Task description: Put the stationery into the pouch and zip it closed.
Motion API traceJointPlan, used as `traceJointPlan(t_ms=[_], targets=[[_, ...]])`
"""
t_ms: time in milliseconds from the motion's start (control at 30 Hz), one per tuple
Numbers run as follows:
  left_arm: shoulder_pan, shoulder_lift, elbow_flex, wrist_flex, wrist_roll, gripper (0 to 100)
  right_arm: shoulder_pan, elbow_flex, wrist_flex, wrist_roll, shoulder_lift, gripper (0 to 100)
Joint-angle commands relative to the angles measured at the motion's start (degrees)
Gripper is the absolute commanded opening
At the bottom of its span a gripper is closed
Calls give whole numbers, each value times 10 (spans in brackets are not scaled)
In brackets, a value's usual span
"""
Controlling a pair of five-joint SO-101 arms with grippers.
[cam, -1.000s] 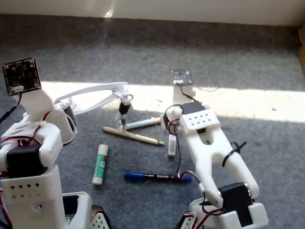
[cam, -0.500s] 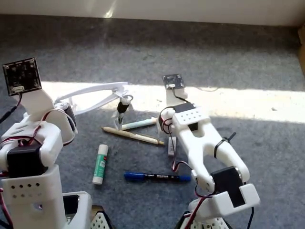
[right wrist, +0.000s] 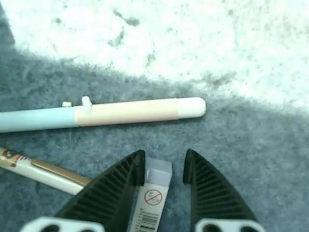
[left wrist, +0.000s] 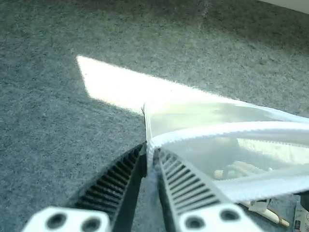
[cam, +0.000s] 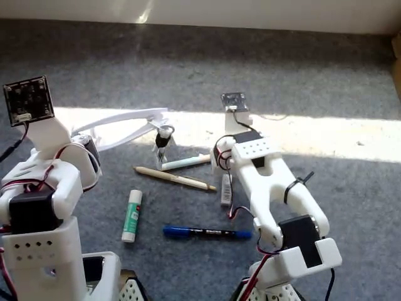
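Pouch (cam: 125, 128) sits centre-left in the high view, long axis left-right, rising rightward. Left gripper (left wrist: 150, 157) pinches its zipper end. Right gripper (right wrist: 164, 159) is spread, one end of the eraser (right wrist: 155, 191) between its jaws.

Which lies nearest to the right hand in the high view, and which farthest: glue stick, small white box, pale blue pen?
1. Small white box, between the fingers of the right hand.
2. Pale blue pen, just beyond the box.
3. Glue stick, far off, beside the left arm.
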Motion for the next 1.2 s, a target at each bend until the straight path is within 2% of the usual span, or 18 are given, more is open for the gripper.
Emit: traceJointPlan(t_ms=[0, 567, 700, 867, 1033, 1167], targets=[[-7, -7, 5, -11, 7, 7, 5, -30, -5, 7, -6, 120], [-7, -8, 6, -11, 6, 7, 1, -30, -7, 7, -2, 120], [-7, -7, 6, -11, 5, 7, 1, -43, -4, 7, 52, 120], [-8, -7, 6, -11, 5, 7, 4, -103, 47, 7, 80, 119], [-8, -7, 6, -11, 5, 7, 4, -114, 49, 7, 80, 119], [-8, -7, 6, -11, 5, 7, 4, -114, 49, 7, 80, 71]])
